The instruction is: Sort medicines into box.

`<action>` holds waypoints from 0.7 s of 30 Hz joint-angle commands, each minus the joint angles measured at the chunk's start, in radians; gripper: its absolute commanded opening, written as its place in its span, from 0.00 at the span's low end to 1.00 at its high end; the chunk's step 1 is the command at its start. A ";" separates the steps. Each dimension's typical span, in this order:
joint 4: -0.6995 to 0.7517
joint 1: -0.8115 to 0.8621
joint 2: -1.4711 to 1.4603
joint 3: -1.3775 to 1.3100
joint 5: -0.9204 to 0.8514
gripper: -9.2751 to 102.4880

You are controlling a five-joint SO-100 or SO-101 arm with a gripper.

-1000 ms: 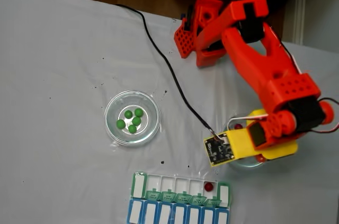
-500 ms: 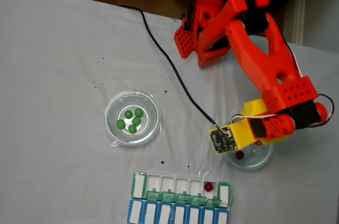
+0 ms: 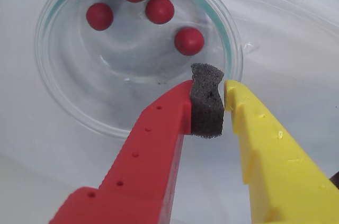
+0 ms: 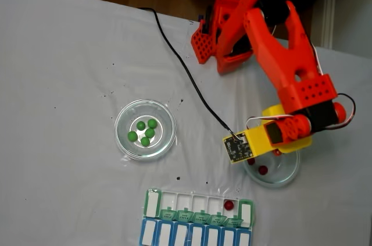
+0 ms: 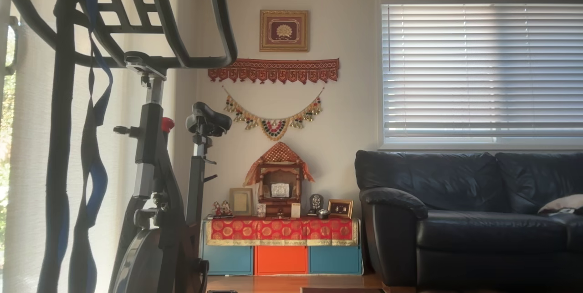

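In the wrist view my gripper (image 3: 223, 98) is shut, the red finger's grey foam pad (image 3: 206, 107) against the yellow finger, with nothing held. Its tips hover over the near rim of a clear glass dish (image 3: 63, 105) holding several dark red medicines (image 3: 189, 41). In the fixed view my yellow wrist (image 4: 279, 132) hangs over that dish (image 4: 288, 177), where two red medicines (image 4: 263, 170) show. Several green medicines (image 4: 145, 131) lie in the left dish (image 4: 123, 119). The box (image 4: 152, 204) lies at the bottom, with one red medicine (image 4: 228, 205) in a white compartment.
A black cable (image 4: 180, 71) runs across the white tablecloth from the top left to the wrist's camera board (image 4: 237, 148). The orange arm base (image 4: 218, 34) stands at the back. The other view shows a living room with an exercise bike (image 5: 155, 170) and a sofa (image 5: 469, 215).
The wrist has pulled up and back from low over the right dish, uncovering more of the dish and its red balls. The green balls and the box have not moved.
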 commanded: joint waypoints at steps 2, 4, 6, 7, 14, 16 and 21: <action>-0.031 -0.008 0.046 0.017 0.012 0.11; -0.043 -0.021 0.044 0.037 0.020 0.11; -0.057 -0.032 0.041 0.054 0.029 0.11; -0.069 -0.037 0.037 0.063 0.035 0.11; -0.132 -0.067 0.005 0.107 0.058 0.14; -0.144 -0.067 0.003 0.115 0.063 0.16; -0.152 -0.067 0.000 0.127 0.064 0.24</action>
